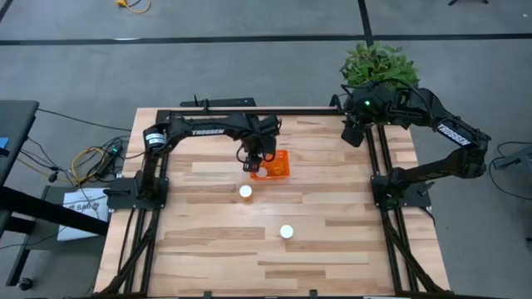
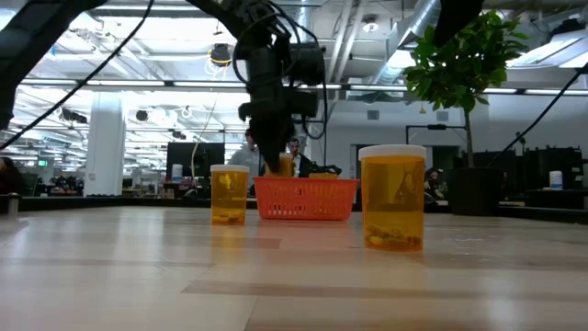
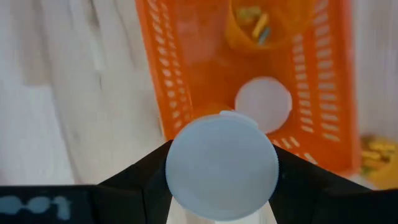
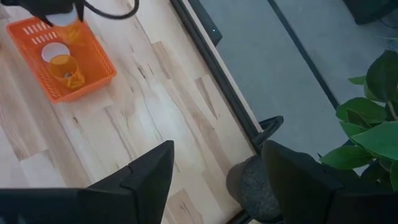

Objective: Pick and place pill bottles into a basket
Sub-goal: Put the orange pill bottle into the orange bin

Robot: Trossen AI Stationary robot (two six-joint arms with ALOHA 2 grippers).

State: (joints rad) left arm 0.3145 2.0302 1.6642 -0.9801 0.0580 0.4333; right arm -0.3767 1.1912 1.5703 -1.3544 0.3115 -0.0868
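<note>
My left gripper (image 1: 253, 158) is shut on a pill bottle (image 3: 221, 165) over the near-left end of the orange basket (image 1: 277, 166), at the table's far middle. The basket holds a bottle lying tilted, showing a white cap (image 3: 263, 102) and an amber body (image 3: 267, 25). Two more bottles stand upright on their bases on the table, one (image 1: 246, 193) just near of the basket and one (image 1: 287, 232) nearer the front. My right gripper (image 1: 353, 133) is open and empty at the far right edge, beside the plant. My left gripper pinches the bottle between its two fingers on opposite sides, at or just under the white cap's rim (image 3: 173, 168); the cap hides the exact spot. The fingers point down from above. The bottle (image 2: 283, 165) is upright, cap up, clear of the table, at the basket's rim.
A potted green plant (image 1: 378, 65) stands at the table's far right corner, its dark pot (image 4: 252, 186) close to my right gripper. Dark frame rails run along the far, left and right sides (image 1: 249, 110). The low view shows office room behind the table.
</note>
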